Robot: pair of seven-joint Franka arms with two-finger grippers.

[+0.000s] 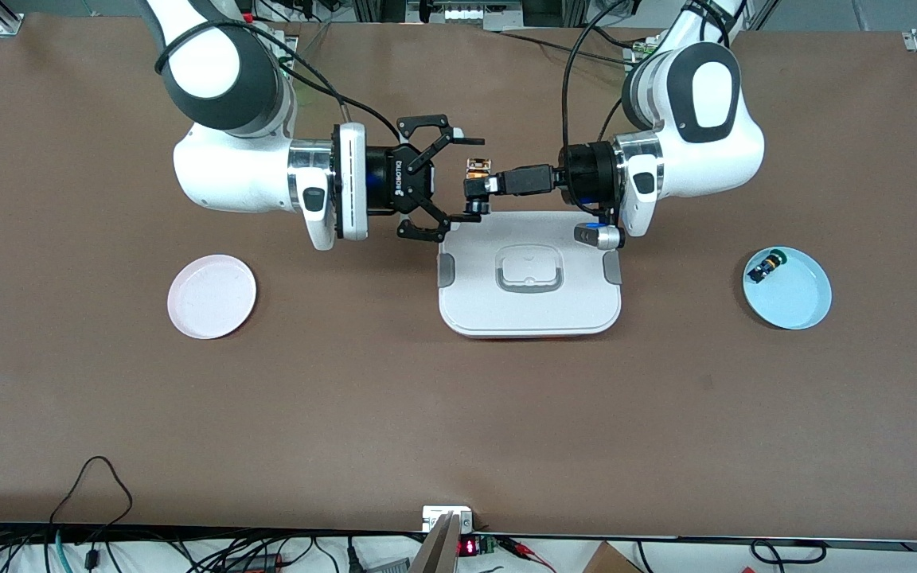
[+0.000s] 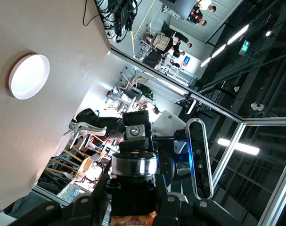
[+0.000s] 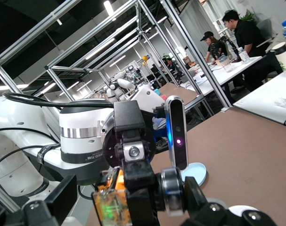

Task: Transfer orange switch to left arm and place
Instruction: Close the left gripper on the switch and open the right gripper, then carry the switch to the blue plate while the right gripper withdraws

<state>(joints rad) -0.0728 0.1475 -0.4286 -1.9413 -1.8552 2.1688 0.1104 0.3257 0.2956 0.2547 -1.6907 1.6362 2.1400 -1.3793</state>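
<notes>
My left gripper [image 1: 474, 188] is shut on the orange switch [image 1: 478, 169], a small black part with an orange end and a silver ring. It holds the switch in the air over the edge of the white box [image 1: 530, 302] that lies toward the robots' bases. My right gripper [image 1: 465, 180] is open, its black frame fingers spread above and below the switch without touching it. The left wrist view shows the switch [image 2: 133, 188] between the left gripper's [image 2: 133, 209] fingers. The right wrist view shows its orange end [image 3: 110, 197] in front of the right gripper [image 3: 147, 214].
A pink plate [image 1: 212, 296] lies toward the right arm's end of the table. A blue plate [image 1: 793, 298] toward the left arm's end holds a small black-and-blue part with a green cap [image 1: 765, 265]. Cables hang along the table edge nearest the camera.
</notes>
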